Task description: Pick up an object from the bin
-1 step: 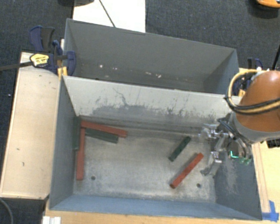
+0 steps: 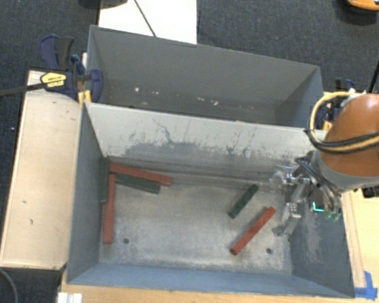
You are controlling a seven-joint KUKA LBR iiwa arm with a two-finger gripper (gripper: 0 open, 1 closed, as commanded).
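Whether the jaws beside the red stick (image 2: 253, 229) are parted cannot be told.

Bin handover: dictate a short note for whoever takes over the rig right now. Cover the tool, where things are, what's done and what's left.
Tool: low at the right side of the bin, beside the upper end of the slanted red bar. Open or shut is unclear, and nothing is seen in it.
Things: a green bar lies just left of that red one. By the left wall are a flat red bar, a second green bar under it, and a third red bar along the wall.
Done: nothing lifted yet.
Left: grasp one bar and lift it out.
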